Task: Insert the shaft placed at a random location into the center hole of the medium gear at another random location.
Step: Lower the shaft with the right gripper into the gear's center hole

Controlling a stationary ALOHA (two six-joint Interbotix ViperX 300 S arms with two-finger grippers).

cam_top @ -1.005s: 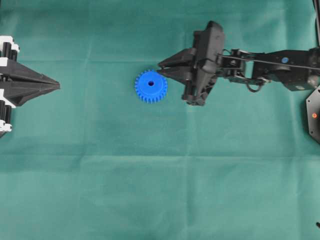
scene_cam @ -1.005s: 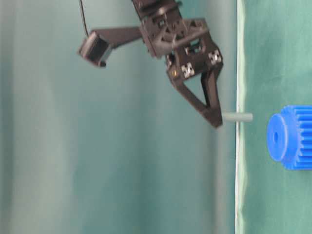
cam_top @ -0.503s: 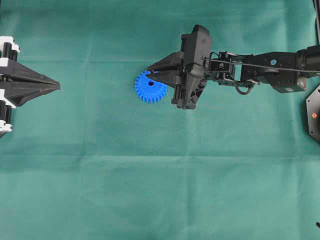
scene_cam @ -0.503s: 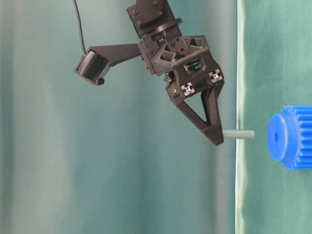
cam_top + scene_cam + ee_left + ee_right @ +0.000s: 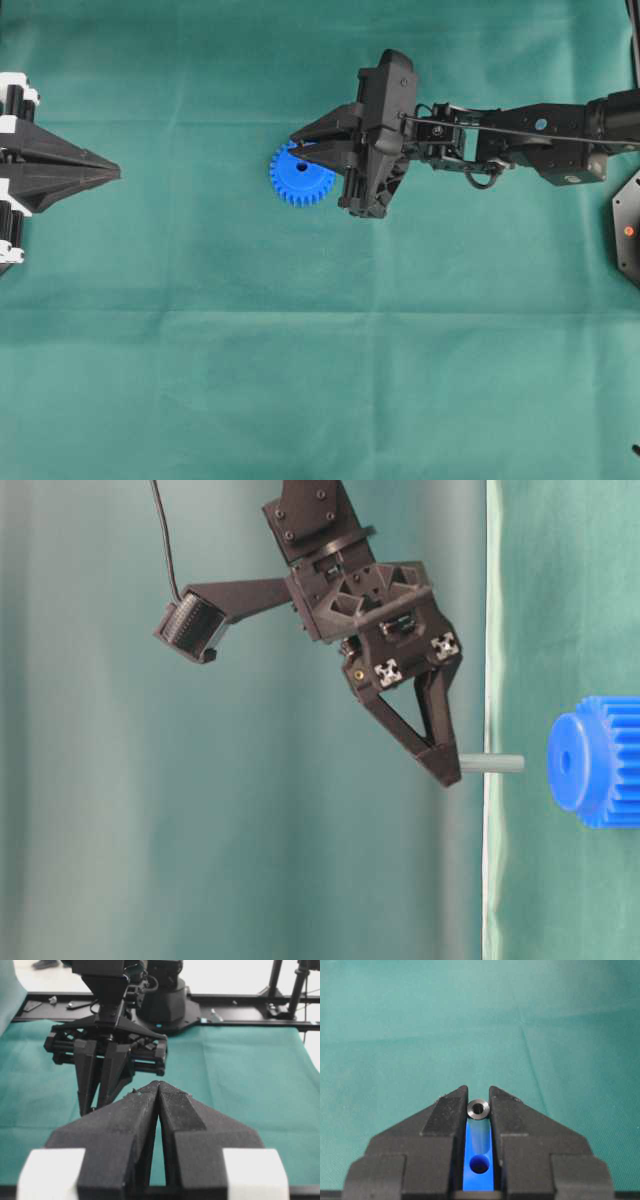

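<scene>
The right gripper (image 5: 296,149) is hiding part of the toothed blue plastic gear (image 5: 300,177), pinching the smooth grey pin (image 5: 492,763); left gripper (image 5: 112,172) is sitting closed.

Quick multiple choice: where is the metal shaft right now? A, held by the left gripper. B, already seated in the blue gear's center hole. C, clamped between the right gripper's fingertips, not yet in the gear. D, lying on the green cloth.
C: the shaft sticks out from the right gripper, with a clear gap in the table-level view between its tip and the medium gear, whose center hole shows empty.
</scene>
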